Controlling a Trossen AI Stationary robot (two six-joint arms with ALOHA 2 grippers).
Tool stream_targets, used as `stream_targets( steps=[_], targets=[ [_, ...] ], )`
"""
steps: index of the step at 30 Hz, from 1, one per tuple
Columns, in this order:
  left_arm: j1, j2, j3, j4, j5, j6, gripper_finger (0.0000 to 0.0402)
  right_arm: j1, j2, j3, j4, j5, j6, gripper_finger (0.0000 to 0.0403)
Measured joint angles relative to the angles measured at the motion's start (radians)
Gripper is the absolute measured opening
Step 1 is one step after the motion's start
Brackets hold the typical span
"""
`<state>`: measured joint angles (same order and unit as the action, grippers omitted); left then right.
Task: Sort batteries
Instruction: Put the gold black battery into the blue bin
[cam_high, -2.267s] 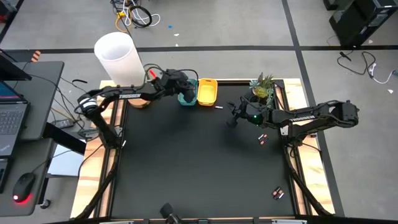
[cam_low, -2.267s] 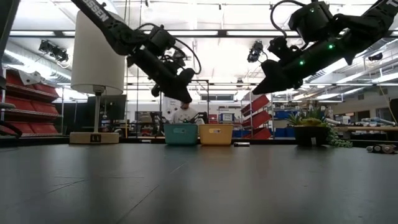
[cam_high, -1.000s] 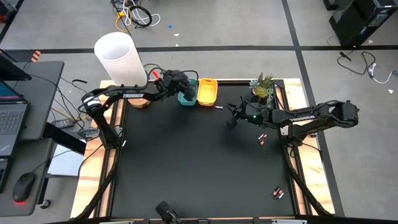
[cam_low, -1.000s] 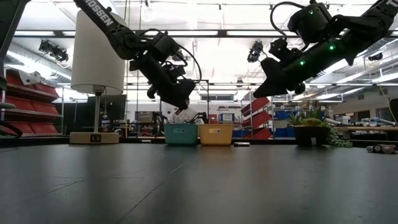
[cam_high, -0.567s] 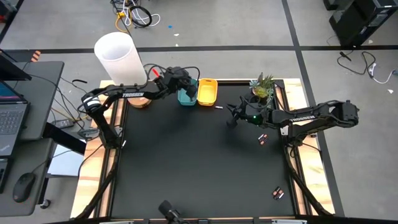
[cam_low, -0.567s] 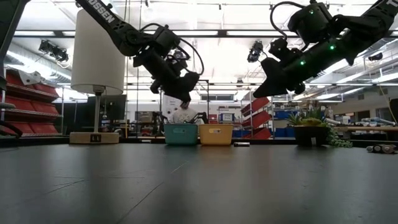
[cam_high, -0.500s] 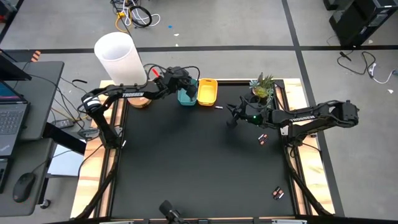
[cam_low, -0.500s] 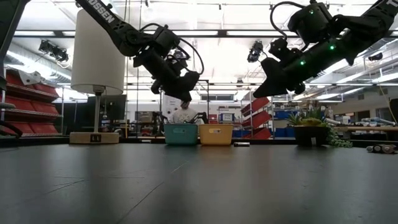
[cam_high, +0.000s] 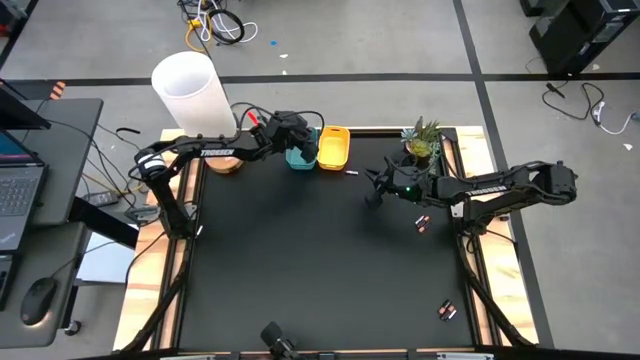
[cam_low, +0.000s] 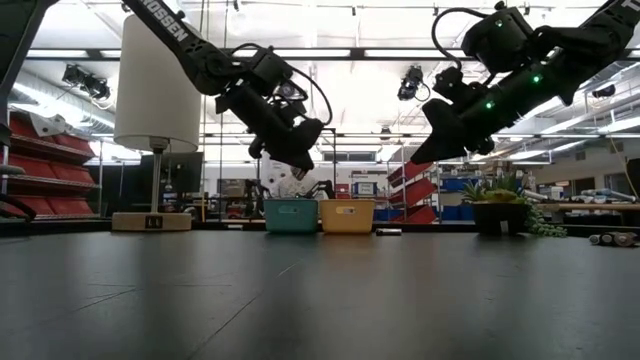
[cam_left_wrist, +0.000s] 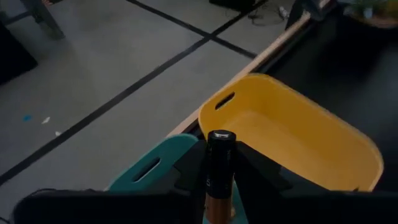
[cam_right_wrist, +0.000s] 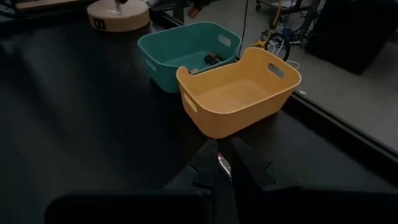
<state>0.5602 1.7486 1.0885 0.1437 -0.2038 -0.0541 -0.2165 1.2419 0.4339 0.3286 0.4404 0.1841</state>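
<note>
From above, the left gripper (cam_high: 303, 150) hangs over the teal bin (cam_high: 298, 158), while loose batteries (cam_high: 423, 223) lie near the right arm. In the left wrist view its fingers (cam_left_wrist: 183, 171) pinch a black, copper-ended battery (cam_left_wrist: 218, 177) across its middle; a rigid, smooth, light cylinder likely to slip or pivot. In the right wrist view the right gripper (cam_right_wrist: 222, 167) hangs empty before the yellow bin (cam_right_wrist: 239, 90).

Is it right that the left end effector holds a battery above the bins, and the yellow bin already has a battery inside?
Not quite. The left end effector does hold a battery, but the right wrist view shows the yellow bin empty; the battery lies in the teal bin.
</note>
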Motion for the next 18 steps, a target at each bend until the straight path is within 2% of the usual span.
stream_targets(
  steps=[6, 9, 12, 15, 18],
  targets=[
    [-0.006, 0.008, 0.0, -0.007, 0.013, 0.019, 0.009, 0.0, 0.0, 0.0, -0.002, -0.001, 0.001, 0.0033],
    [-0.006, 0.008, 0.0, -0.006, 0.126, 0.039, 0.009, 0.0, 0.0, 0.0, -0.003, -0.001, 0.009, 0.0032],
    [-0.008, 0.008, 0.0, 0.01, 0.166, 0.024, 0.0093, 0.0, 0.0, 0.0, -0.003, -0.008, 0.024, 0.0033],
    [-0.007, 0.007, 0.0, 0.016, 0.167, 0.023, 0.0113, 0.0, 0.0, 0.0, -0.003, -0.015, 0.026, 0.0033],
    [-0.006, 0.007, 0.0, 0.016, 0.164, 0.02, 0.0151, 0.0, 0.0, 0.0, -0.003, -0.027, 0.032, 0.0032]
  ],
)
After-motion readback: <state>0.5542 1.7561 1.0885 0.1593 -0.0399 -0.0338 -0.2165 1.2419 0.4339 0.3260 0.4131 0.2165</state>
